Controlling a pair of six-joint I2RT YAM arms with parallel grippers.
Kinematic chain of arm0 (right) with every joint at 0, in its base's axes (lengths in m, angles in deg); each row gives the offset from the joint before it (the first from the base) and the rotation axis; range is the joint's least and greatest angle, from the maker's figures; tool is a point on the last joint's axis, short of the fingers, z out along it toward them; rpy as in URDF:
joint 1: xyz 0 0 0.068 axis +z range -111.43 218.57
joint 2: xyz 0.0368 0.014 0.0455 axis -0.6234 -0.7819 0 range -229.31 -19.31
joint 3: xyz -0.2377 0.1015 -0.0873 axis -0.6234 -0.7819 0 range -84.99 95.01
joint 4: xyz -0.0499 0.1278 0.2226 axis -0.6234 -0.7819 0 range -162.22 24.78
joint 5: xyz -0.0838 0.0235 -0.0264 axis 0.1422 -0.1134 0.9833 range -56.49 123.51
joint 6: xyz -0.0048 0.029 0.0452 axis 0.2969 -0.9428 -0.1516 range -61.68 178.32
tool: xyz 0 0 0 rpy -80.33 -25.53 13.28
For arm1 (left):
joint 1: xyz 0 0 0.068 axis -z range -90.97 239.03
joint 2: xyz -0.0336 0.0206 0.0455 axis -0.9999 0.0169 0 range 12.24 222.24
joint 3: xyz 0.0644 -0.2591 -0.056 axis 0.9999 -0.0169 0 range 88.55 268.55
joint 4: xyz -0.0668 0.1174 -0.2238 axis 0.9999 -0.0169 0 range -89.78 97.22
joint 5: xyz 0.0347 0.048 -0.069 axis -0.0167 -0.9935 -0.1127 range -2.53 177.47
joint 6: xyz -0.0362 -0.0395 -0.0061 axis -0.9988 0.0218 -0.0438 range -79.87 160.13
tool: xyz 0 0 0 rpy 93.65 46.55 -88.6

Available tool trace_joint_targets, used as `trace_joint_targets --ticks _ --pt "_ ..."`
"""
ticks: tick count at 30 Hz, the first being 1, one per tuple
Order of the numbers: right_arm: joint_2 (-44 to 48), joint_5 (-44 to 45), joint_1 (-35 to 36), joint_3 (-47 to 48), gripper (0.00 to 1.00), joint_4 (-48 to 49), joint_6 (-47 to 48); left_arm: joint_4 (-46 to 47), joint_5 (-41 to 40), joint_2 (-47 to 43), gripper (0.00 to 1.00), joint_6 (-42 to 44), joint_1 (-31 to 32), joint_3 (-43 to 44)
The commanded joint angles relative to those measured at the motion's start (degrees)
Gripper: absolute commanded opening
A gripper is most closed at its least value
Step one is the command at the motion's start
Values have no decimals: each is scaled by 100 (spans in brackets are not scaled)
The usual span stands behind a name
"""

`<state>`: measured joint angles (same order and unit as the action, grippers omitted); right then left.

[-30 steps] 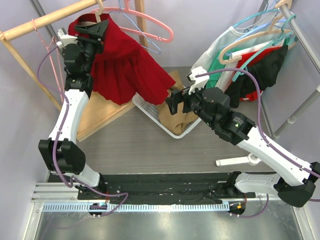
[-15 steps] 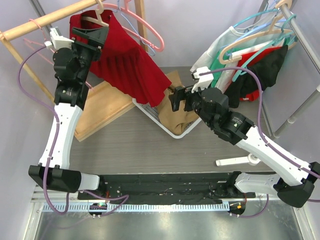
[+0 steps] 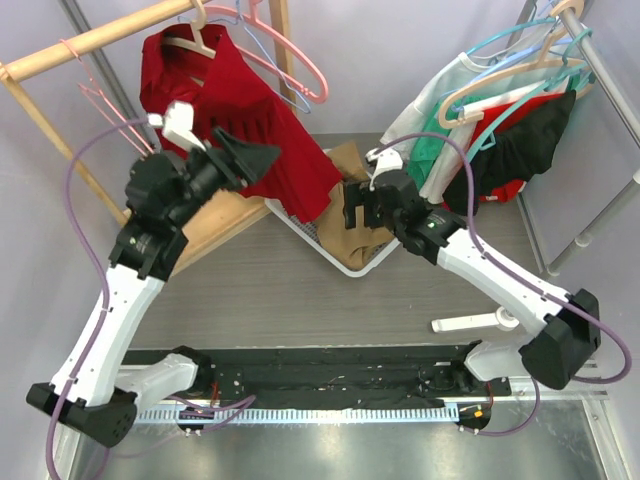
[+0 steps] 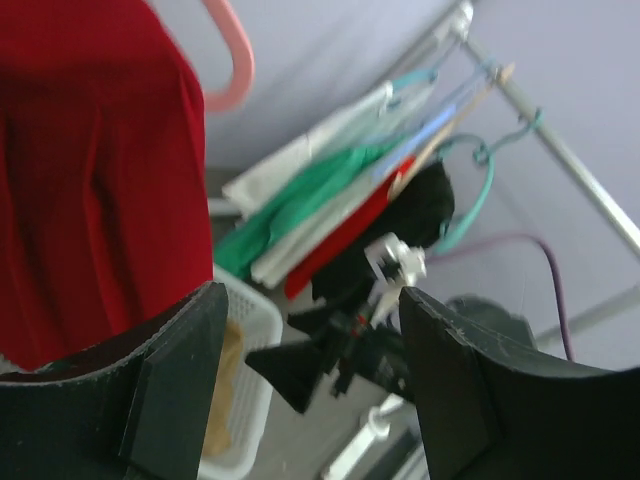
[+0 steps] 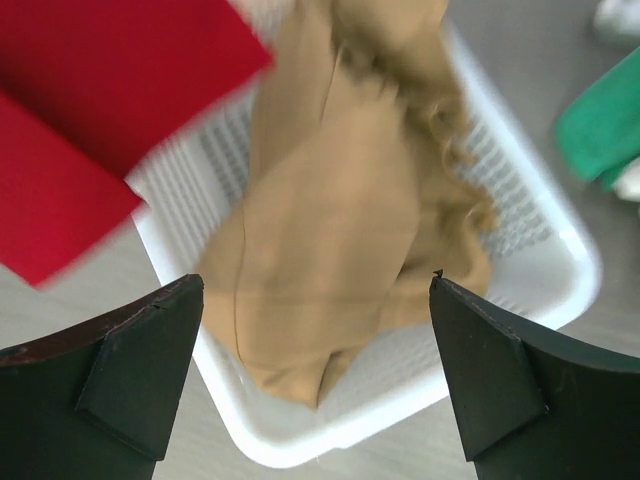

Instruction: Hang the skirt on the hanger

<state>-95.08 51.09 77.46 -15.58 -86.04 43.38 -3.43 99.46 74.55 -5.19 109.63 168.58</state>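
Red pleated skirt [image 3: 255, 130] now hangs by its waist from a pale wooden hanger [image 3: 190, 40] hooked on the slanted wooden rail [image 3: 90, 38] at upper left. Half a second ago the left gripper [image 3: 268, 160] was up at that waistband. It has since dropped down and to the right, clear of the hanger, with its wedge-shaped black fingers spread and nothing between them. From the left wrist view the cloth fills the upper left as flat, matte folds.

The right gripper [image 3: 352, 208] has dropped lower and turned. It hovers over a white slotted plastic basket [image 3: 300, 225], with its fingers wide apart and empty. A crumpled tan cloth [image 5: 340, 250] lies heaped inside the basket. The skirt's flared hem overlaps the basket's left corner in the overhead view, and it shows as red at the upper left of the right wrist view.

A pink wire hanger [image 3: 300, 60] hangs just behind the skirt. A tan board [image 3: 215, 220] lies slanted on the grey table [image 3: 300, 290] under the left arm. Green, white, red and black garments [image 3: 500, 120] crowd a metal rack [image 3: 610, 70] at upper right.
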Motion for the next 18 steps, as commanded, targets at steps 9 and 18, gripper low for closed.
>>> trace_joint_targets --ticks 9,18 --pt "-824 -1547 30 -524 100 -186 202 -973 -135 -1132 72 155 848 -2368" --pt "-1704 -1538 30 -68 71 -247 35 -1518 -478 -1115 73 348 999 -2800"
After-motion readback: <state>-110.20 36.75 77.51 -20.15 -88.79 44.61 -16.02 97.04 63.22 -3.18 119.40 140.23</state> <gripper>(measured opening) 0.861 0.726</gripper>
